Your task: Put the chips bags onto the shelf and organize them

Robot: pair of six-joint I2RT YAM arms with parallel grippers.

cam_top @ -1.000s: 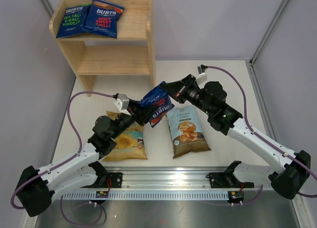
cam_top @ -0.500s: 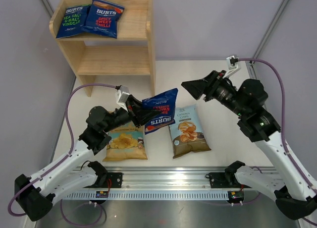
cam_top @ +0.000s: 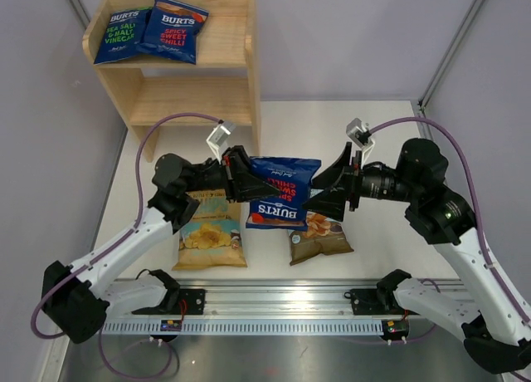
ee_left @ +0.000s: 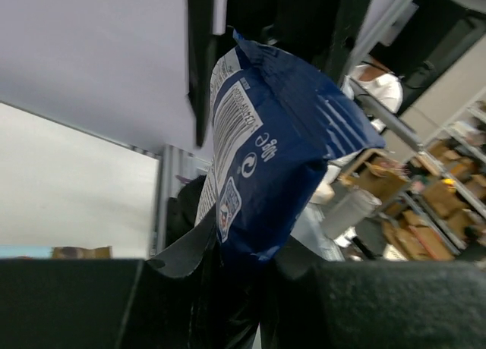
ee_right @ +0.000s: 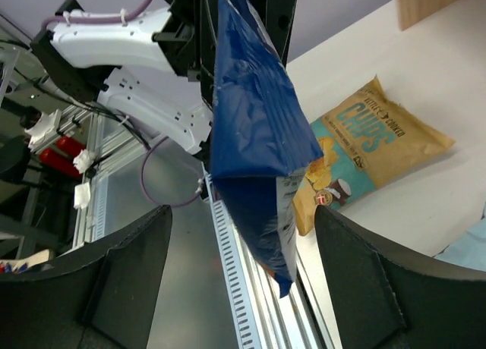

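Note:
My left gripper (cam_top: 247,183) is shut on one end of a dark-blue BURTS chips bag (cam_top: 280,192), which it holds above the table. In the left wrist view the bag (ee_left: 282,136) rises from between the pinching fingers (ee_left: 182,252). My right gripper (cam_top: 330,188) stands open at the bag's other end. Its fingers (ee_right: 129,267) flank the bag (ee_right: 254,136) with a gap on both sides. Two more BURTS bags (cam_top: 120,35) (cam_top: 175,29) lie on the top tier of the wooden shelf (cam_top: 236,66). A yellow bag (cam_top: 211,232) and a Cassava bag (cam_top: 319,235) lie on the table.
The shelf's lower tier (cam_top: 192,101) holds nothing. The held bag and the right gripper partly cover the Cassava bag. A metal rail (cam_top: 282,301) runs along the near edge. Grey walls close in the left and right sides.
The right gripper let go of the BURTS bag, opened and swung away, then came back to the bag's free end. The left gripper turned the bag level and lifted it.

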